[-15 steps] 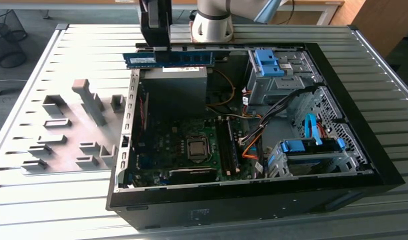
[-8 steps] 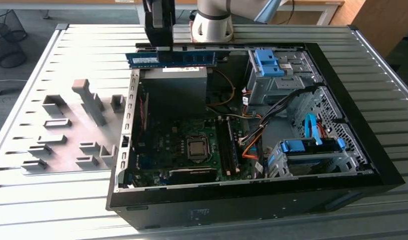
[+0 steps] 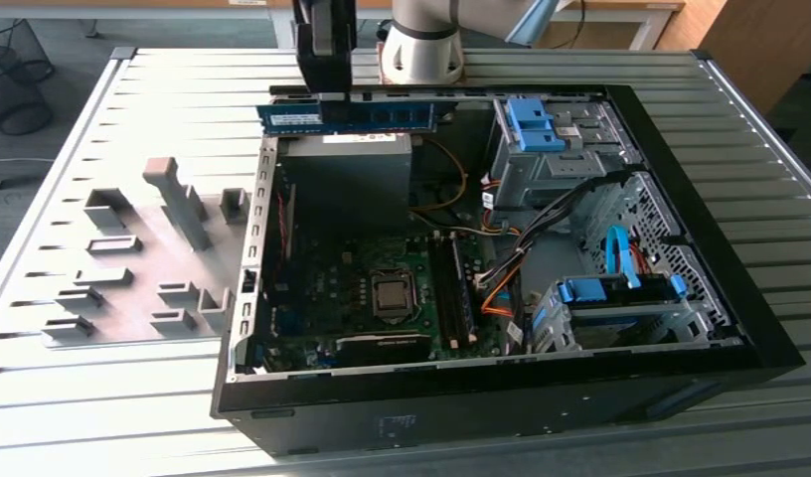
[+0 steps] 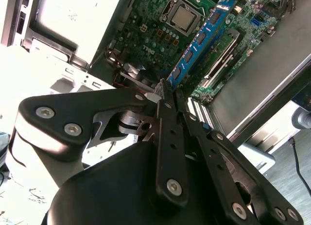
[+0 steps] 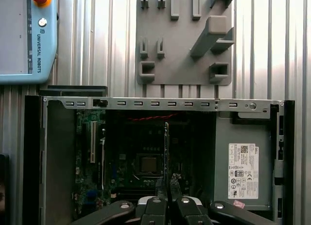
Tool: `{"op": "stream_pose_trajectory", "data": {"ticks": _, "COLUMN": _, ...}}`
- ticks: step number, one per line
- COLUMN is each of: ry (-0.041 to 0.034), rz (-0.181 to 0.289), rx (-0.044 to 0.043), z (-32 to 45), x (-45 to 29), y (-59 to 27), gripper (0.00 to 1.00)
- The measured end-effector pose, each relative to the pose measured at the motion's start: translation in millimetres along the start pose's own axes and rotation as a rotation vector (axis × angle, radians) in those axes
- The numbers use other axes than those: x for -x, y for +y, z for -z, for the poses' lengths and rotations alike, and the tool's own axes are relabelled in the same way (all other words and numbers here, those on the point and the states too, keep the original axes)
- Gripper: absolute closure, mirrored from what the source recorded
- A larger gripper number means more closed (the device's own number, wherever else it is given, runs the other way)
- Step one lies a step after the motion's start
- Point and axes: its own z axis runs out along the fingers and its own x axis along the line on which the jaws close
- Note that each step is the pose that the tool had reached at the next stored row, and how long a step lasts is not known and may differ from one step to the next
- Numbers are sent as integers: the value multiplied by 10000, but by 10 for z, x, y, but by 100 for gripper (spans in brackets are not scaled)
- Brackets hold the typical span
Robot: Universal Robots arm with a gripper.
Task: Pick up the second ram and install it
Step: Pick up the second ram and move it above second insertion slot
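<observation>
**Jaws pinching the second ram point(image 3: 353, 116), up in the air**

Exterior view: my gripper point(image 3: 329, 94) holds it level above the open case's point(image 3: 512, 412) far edge. Second wrist view: it hangs over the motherboard point(image 4: 150, 25). First wrist view: edge-on. Carrying step, I'd say; seating needs lining it up with a slot point(image 3: 453, 288).

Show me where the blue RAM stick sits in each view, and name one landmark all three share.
Exterior view: the second ram hangs level from the end effector, above the case wall nearest the arm's base.
Second wrist view: it juts from the end effector toward the motherboard.
First wrist view: seen edge-on, a thin strip over the motherboard.
Shared landmark: the CPU socket.
</observation>
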Motion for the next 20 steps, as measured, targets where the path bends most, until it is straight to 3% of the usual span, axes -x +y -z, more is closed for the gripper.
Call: {"op": "stream_pose_trajectory", "data": {"ticks": 20, "ry": 0, "rz": -18, "rx": 0, "z": 3, "x": 0, "y": -204, "gripper": 86}}
